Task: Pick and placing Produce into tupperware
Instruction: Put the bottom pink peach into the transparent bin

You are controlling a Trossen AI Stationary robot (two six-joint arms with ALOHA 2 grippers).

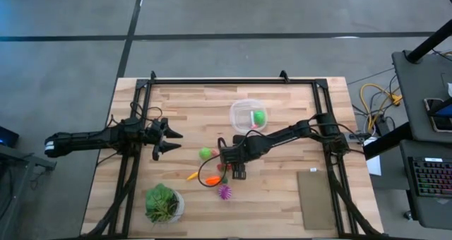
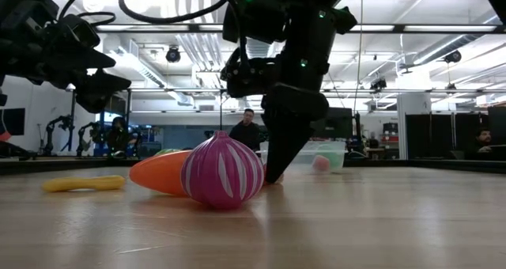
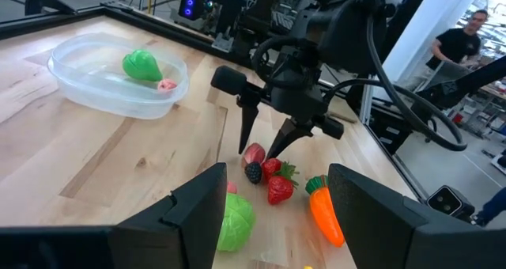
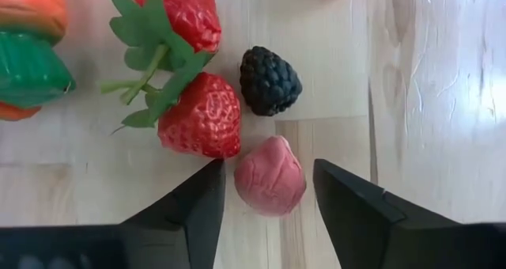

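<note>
My right gripper (image 4: 269,191) points down over the table's middle, open. Its two fingers stand on either side of a small pink toy fruit (image 4: 269,182) that lies on the wood, with a thin gap on each side. Two red strawberries (image 4: 202,115) and a blackberry (image 4: 269,79) lie close beside it. An orange carrot (image 3: 326,212), a green piece (image 1: 205,153), a yellow piece (image 1: 192,175) and a purple ball (image 1: 224,192) lie nearby. The clear tupperware (image 1: 239,107) holds a green fruit (image 1: 259,116) and a small pink piece (image 3: 167,85). My left gripper (image 1: 168,141) waits open at the left.
A leafy plant in a white pot (image 1: 164,203) stands near the front left. A grey pad (image 1: 314,198) lies at the front right. Dark frame rails (image 1: 233,81) run along the table's far edge and sides. People stand in the room beyond.
</note>
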